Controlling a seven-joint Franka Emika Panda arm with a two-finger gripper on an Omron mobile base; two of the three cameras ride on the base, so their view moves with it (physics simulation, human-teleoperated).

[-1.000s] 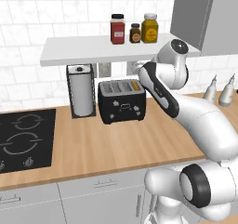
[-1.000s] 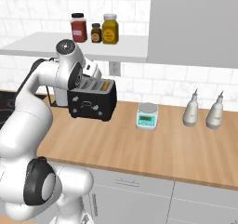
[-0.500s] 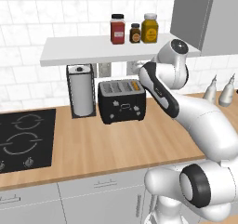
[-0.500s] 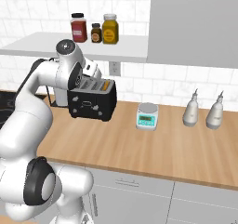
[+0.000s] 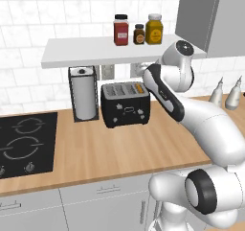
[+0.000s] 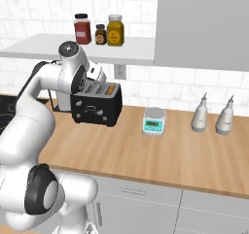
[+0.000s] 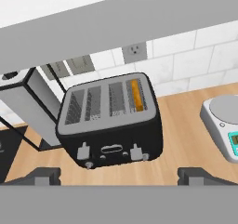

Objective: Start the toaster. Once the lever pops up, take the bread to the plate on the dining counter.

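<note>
The black toaster (image 5: 125,106) (image 6: 96,109) (image 7: 111,125) stands on the wood worktop under a shelf, with two small grey levers on its front. The bread (image 5: 139,87) (image 6: 111,89) (image 7: 135,95) sits down in the rightmost slot, only its golden-brown top edge showing. My gripper (image 6: 97,78) (image 7: 119,177) hovers above and in front of the toaster, in front of the shelf. It is open, its fingertips (image 7: 44,175) wide apart with nothing between them. The plate and the dining counter are out of view.
A paper-towel holder (image 5: 84,93) (image 7: 23,102) stands close on the toaster's left. The white shelf (image 5: 105,50) with three jars hangs beyond the hand. A cooktop (image 5: 24,144) lies left; a kitchen scale (image 6: 153,121) and two bottles (image 6: 202,116) stand to the right.
</note>
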